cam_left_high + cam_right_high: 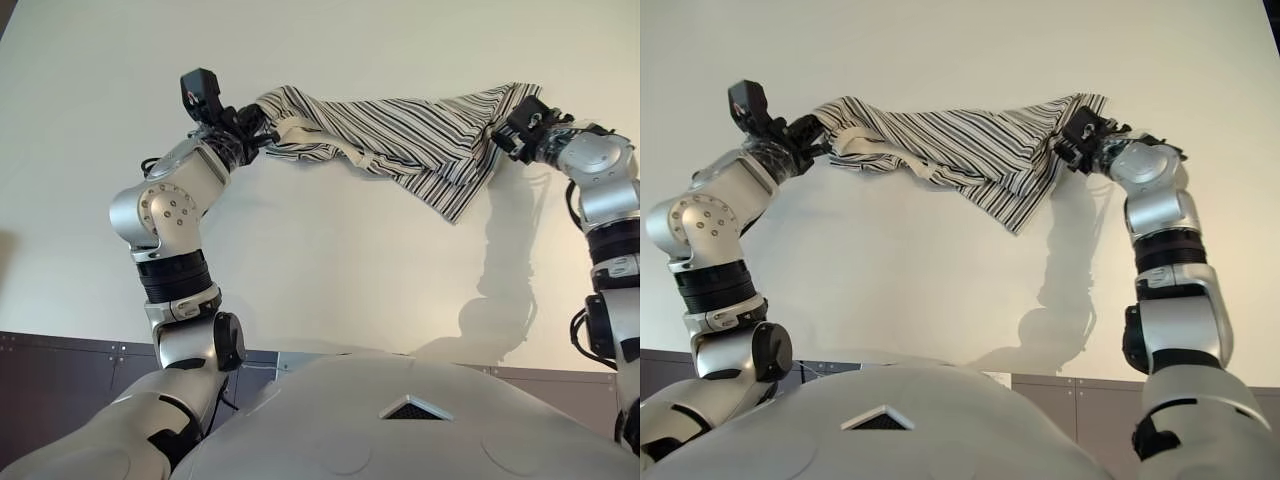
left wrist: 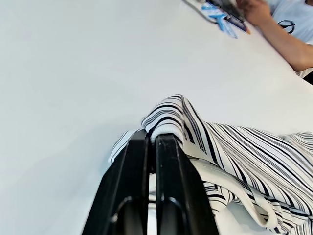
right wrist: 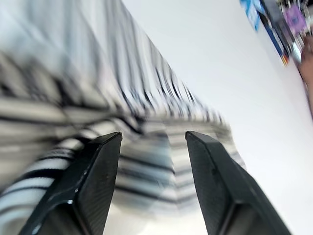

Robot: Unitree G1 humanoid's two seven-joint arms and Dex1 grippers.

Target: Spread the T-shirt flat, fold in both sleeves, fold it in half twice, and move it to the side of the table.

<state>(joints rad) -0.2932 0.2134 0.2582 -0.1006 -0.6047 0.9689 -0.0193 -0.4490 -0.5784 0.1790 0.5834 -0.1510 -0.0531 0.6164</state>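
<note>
Black-and-white striped T-shirt (image 1: 400, 125), white table (image 1: 300, 260)

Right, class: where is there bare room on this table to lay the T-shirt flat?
Widest bare patch: the white table between the striped T-shirt and the near edge. Beyond the shirt it is bare too. Crowded: the table's edge where blue items and a person's arm lie.
</note>
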